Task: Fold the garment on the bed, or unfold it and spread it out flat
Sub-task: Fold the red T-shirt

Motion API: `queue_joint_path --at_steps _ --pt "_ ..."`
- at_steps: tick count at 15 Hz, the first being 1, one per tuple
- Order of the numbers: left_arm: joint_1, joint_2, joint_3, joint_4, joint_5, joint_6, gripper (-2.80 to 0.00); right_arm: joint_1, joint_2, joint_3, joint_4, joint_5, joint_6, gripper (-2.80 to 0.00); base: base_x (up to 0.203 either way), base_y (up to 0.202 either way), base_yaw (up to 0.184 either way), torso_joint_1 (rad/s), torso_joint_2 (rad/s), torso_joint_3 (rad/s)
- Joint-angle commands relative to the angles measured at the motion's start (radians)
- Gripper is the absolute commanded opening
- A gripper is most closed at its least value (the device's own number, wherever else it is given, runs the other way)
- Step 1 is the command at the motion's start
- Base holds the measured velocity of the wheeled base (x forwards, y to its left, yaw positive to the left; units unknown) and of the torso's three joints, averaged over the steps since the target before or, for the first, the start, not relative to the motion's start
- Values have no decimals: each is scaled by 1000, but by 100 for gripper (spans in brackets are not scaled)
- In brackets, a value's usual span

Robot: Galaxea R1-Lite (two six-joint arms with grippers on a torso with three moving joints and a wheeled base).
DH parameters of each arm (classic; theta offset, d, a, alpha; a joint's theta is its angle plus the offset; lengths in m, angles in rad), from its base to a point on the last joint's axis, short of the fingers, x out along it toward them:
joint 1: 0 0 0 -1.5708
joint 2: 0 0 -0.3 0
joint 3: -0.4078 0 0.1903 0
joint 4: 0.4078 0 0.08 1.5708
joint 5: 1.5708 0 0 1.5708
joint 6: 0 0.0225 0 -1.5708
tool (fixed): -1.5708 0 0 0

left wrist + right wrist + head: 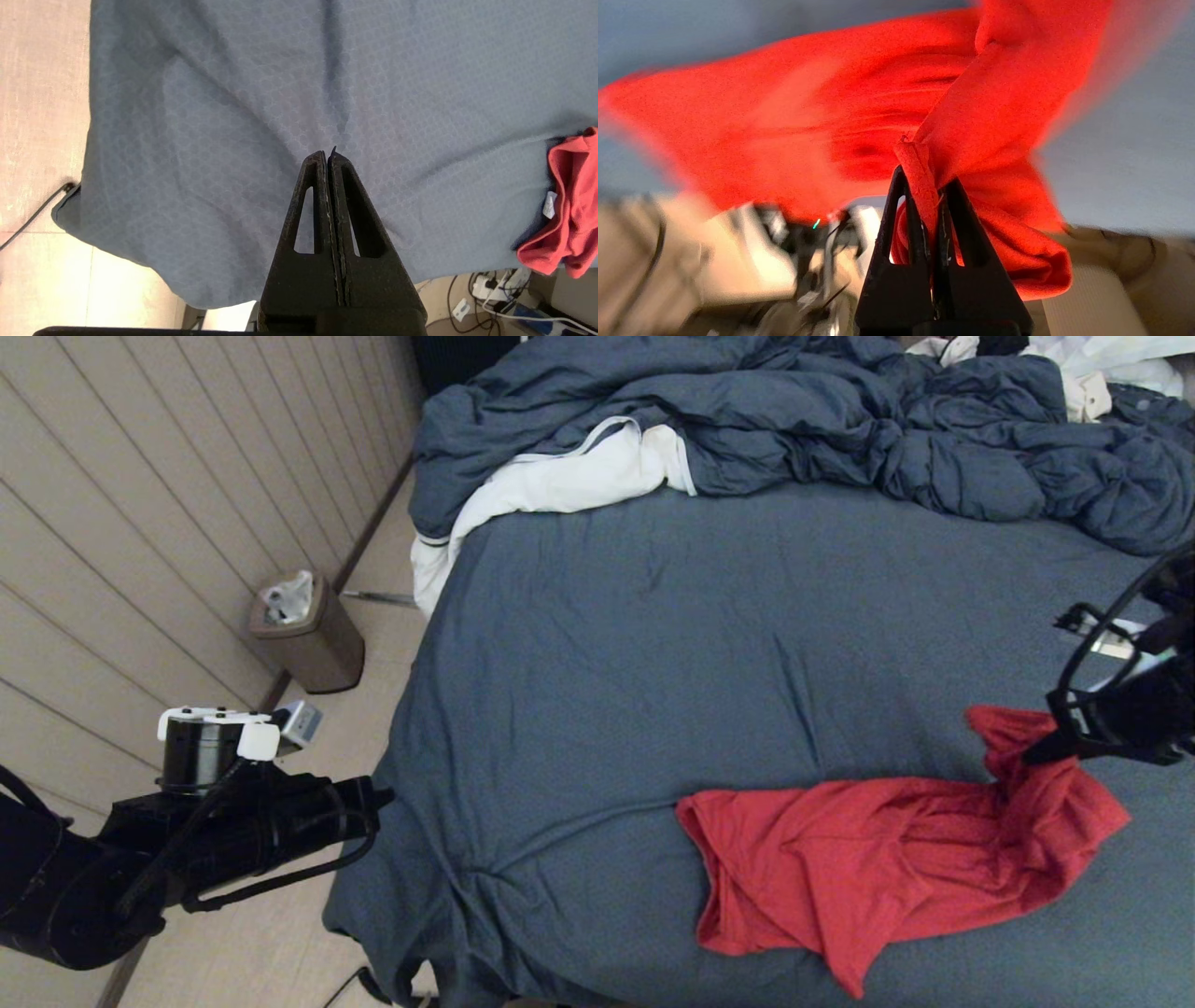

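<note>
The red garment (878, 859) lies crumpled on the near right part of the bed (672, 644), plain side up. Its right end is lifted off the slate-blue sheet. My right gripper (1036, 753) is shut on a rolled hem of the garment (920, 172), and red cloth hangs around its fingers (896, 219). My left gripper (326, 156) is shut and holds nothing; it hovers over the bed's near left corner, well left of the shirt. In the left wrist view an edge of the garment (572, 205) shows with its small white tag (549, 204).
A rumpled blue duvet (840, 420) is heaped along the far side of the bed, with a white cloth (560, 485) beside it. A brown bin (308, 635) stands on the floor by the panelled wall on the left. Cables and a power strip (495, 289) lie on the floor.
</note>
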State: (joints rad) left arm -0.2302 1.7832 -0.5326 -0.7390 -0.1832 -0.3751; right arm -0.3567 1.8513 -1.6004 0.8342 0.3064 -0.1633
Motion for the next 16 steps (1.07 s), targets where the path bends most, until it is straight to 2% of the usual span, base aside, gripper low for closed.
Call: queue_joint_path --at_steps 1,4,8,10,16 --pt "0 -4 0 -5 -1 -1 -280 190 -93 37 14 2 38 -280 0 0 0 0 0 0" --pt "0 -5 0 -5 -1 -2 -280 402 -108 82 18 -44 96 -280 0 0 0 0 0 0" --pt "0 -5 -1 -5 -1 -1 -280 597 -110 154 13 -96 121 -280 0 0 0 0 0 0" --pt "0 -4 -1 -5 -1 -1 -280 661 -95 162 13 -102 142 -280 0 0 0 0 0 0" --pt "1 -4 -3 -5 -1 -1 -280 776 -38 162 -34 -185 152 -280 0 0 0 0 0 0"
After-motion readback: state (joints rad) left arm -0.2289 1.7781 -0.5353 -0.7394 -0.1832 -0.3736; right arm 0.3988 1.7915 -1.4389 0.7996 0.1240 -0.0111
